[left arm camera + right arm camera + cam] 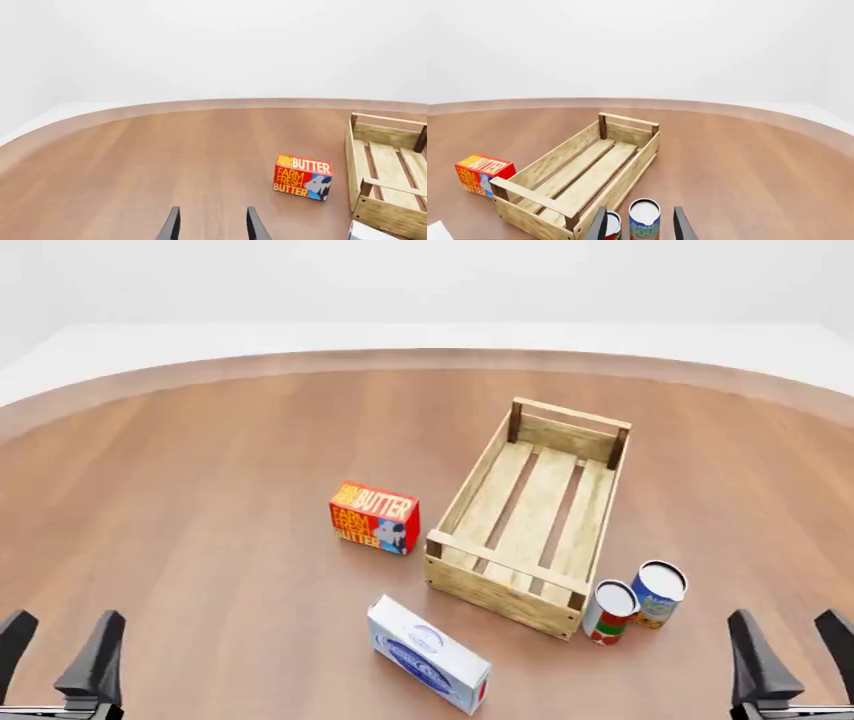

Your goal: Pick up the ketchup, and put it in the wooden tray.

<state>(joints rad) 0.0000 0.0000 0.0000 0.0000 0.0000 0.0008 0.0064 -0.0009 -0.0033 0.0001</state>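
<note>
Grippers left (56, 655) and right (793, 655) hang released at the near edge; crate (470, 498) beside two cans (638, 600); no ketchup visible.

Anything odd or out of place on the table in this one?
No ketchup bottle shows in any view. The wooden tray is empty and intact, sitting askew to the table edge. The butter box, white box and two cans look undamaged; nothing is spilled.
</note>
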